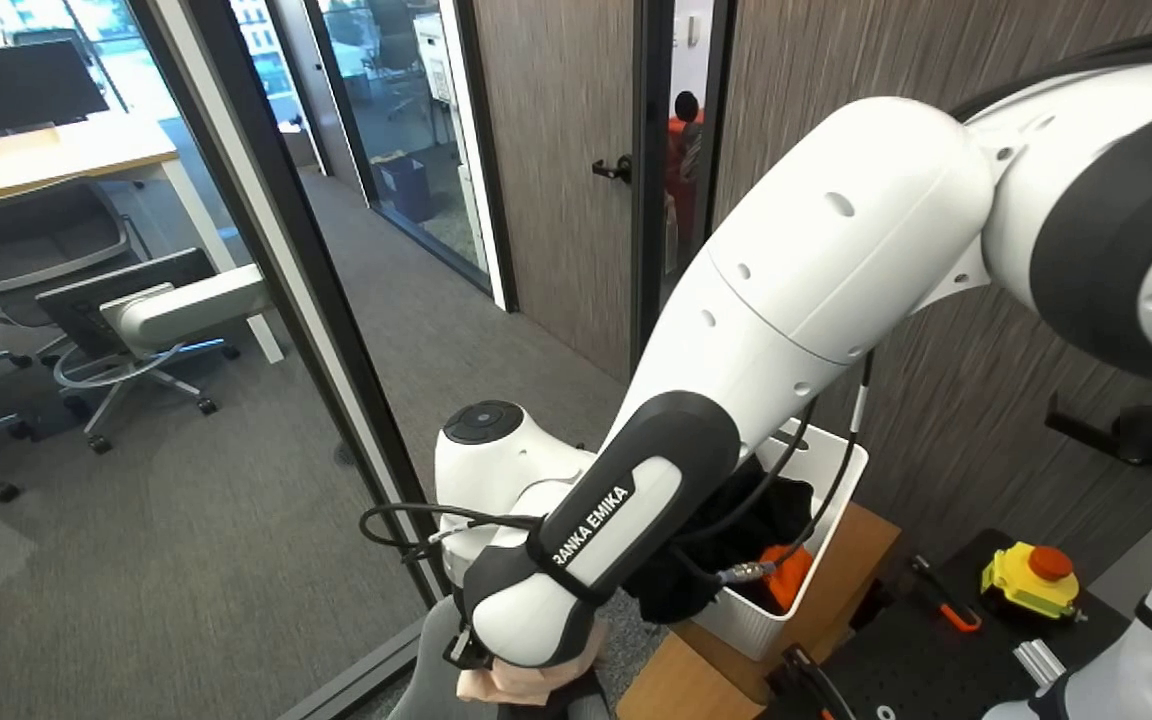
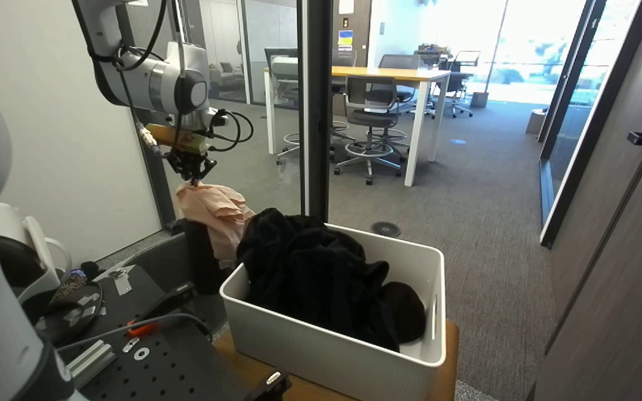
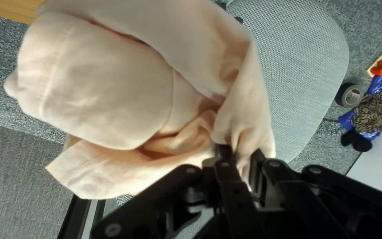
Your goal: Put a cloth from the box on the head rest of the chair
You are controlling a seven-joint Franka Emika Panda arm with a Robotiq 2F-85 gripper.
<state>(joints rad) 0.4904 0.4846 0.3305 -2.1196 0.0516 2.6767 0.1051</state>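
Note:
A pale peach cloth hangs from my gripper in both exterior views (image 1: 516,682) (image 2: 218,214) and fills much of the wrist view (image 3: 104,83). My gripper (image 2: 193,177) points down and its fingers (image 3: 240,156) are close together with a bunched fold of the cloth between them. The cloth drapes over a dark part (image 2: 201,253) at the grey chair (image 2: 162,260); whether this is the head rest I cannot tell. The chair's grey mesh surface (image 3: 303,66) lies below the cloth in the wrist view. The white box (image 2: 332,345) holds black cloth (image 2: 310,273).
The box stands on a brown support (image 1: 681,685) close beside the chair and the hanging cloth. A dark bench (image 2: 176,362) with tools is near the robot base. A glass wall post (image 2: 315,111) rises behind. A tape roll (image 3: 350,95) lies on the floor.

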